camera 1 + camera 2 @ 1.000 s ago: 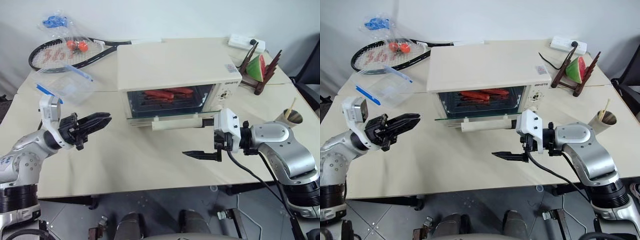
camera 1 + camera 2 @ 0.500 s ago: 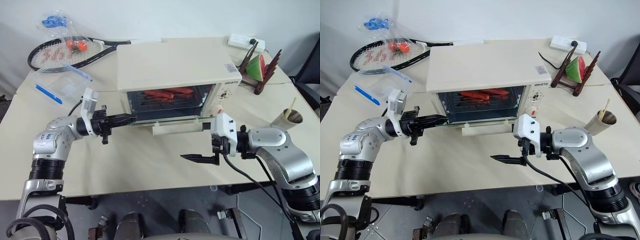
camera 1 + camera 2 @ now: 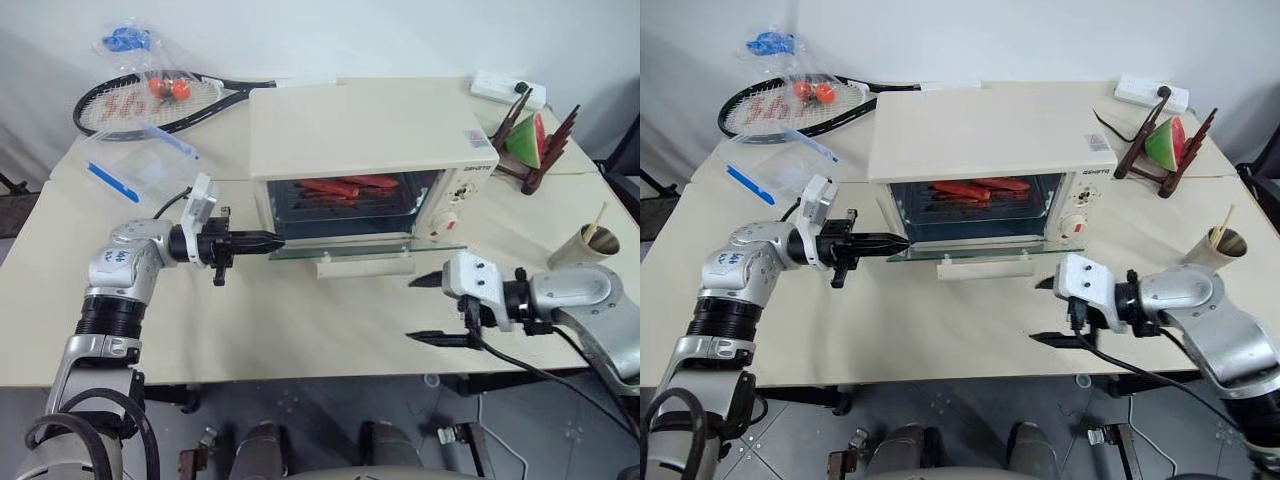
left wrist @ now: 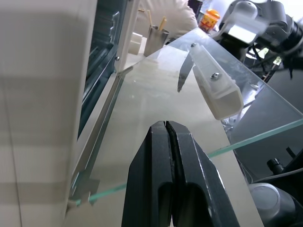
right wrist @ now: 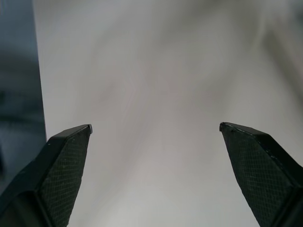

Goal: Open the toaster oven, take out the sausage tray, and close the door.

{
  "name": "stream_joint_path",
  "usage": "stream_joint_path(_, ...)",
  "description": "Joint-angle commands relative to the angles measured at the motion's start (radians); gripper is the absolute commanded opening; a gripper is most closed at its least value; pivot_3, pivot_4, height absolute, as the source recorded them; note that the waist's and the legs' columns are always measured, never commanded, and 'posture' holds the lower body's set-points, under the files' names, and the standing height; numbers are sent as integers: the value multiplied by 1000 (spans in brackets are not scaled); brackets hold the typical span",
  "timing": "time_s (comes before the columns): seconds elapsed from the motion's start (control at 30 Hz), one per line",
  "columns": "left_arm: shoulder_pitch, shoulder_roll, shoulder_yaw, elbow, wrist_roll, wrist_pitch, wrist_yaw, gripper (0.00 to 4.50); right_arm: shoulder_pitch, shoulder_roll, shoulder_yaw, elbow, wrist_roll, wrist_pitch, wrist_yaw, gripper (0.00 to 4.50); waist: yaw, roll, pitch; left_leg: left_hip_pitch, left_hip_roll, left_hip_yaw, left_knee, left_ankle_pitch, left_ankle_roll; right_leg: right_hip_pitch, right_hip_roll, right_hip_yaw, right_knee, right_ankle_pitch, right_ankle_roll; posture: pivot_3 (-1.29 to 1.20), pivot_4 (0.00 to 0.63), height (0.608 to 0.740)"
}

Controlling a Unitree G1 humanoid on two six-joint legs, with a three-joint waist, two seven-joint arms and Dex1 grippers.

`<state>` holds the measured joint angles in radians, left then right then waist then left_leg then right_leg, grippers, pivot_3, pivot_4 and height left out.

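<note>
On the broad cream-coloured table (image 3: 300, 330) stood the large cream-white boxy toaster oven (image 3: 365, 130), with red-marked knobs on its right panel. Its clear glass door (image 3: 370, 243) hung open, lying roughly level in front of the cavity, with the long cream-white bar handle (image 3: 365, 264) at its outer edge. Inside the oven, on the rack, sat the shallow silver metal sausage tray (image 3: 345, 192) with a few long red sausages.

The left gripper (image 3: 268, 240) pointed sideways at the left corner of the open door, its black fingers (image 4: 163, 156) pressed tight together with nothing between them; in the left wrist view their tips sat just at the glass edge, though contact could not be made out. The right gripper (image 3: 426, 310) hovered over bare table in front of the oven's right end, below the door, its jaws spread wide and empty.

Behind the oven to the left lay a black-framed tennis racket (image 3: 150, 100), and nearer, a clear plastic box with blue strips (image 3: 135, 170). To the right stood a dark wooden stand holding a watermelon slice (image 3: 535, 145), a white power strip (image 3: 508, 88) and a metal cup with sticks (image 3: 590, 243).
</note>
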<state>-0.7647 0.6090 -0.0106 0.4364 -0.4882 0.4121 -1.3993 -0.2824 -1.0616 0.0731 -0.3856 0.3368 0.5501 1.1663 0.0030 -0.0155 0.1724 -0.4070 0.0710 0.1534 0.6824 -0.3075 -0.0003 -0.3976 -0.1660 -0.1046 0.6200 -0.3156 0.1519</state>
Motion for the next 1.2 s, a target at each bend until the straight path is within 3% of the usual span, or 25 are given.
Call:
stream_joint_path(0.03, -11, 5, -28, -15, 36, -30, -40, 17, 33, -58, -95, -46, 80, 30, 68, 4500, 0, 0, 0, 0, 0, 0, 0, 0, 0, 0, 0, 0, 0, 0, 0, 0, 150, 740)
stream_joint_path(0.3, 1, 15, -127, -16, 169, -127, -61, 17, -19, -87, -377, -174, 376, 226, 52, 4500, 3, 0, 0, 0, 0, -1, 0, 0, 0, 0, 0, 0, 0, 0, 0, 0, 150, 740)
stream_joint_path(0.47, 17, 8, -174, -8, 232, -222, -76, 17, -141, -32, -291, -203, 376, 262, -88, 4500, -4, -1, 0, 0, 0, -1, 0, 0, 0, 0, 0, 0, 0, 0, 0, 0, 150, 740)
stream_joint_path(0.63, 21, -7, -179, -18, 234, -218, -72, 17, -160, -15, -275, -210, 392, 257, -120, 4500, 5, -1, 1, -1, 0, -1, 0, 0, 0, -1, 0, 0, 0, 0, 0, 0, 150, 740)
stream_joint_path(0.73, 30, -5, -196, -13, 256, -248, -80, 17, -205, 20, -216, -210, 349, 233, -183, 4500, 4, -1, 1, -1, 0, -1, 1, 0, 0, -1, 0, 0, 0, 0, 0, 0, 150, 740)
stream_joint_path(0.83, 57, -13, -172, -14, 233, -286, -89, 17, -272, 93, -54, -218, 199, 177, -279, 4500, -3, -1, 1, -1, 0, -1, 1, 0, 0, -1, 0, 0, 1, 0, 0, 0, 150, 740)
stream_joint_path(0.97, 109, -47, -69, -54, 132, -315, -67, 17, -328, 161, 153, -178, -58, 98, -391, 4500, -5, -1, 1, -2, 0, 0, 1, 0, 0, -3, 0, 0, 2, 0, 0, 0, 150, 740)
stream_joint_path(1.2, 255, -101, 125, -222, -45, -267, 64, 17, -442, 345, 379, -27, -411, 95, -606, 4500, -11, -1, 1, -14, 1, -1, 6, 0, 0, -15, 0, 0, 8, 0, 0, 0, 150, 740)
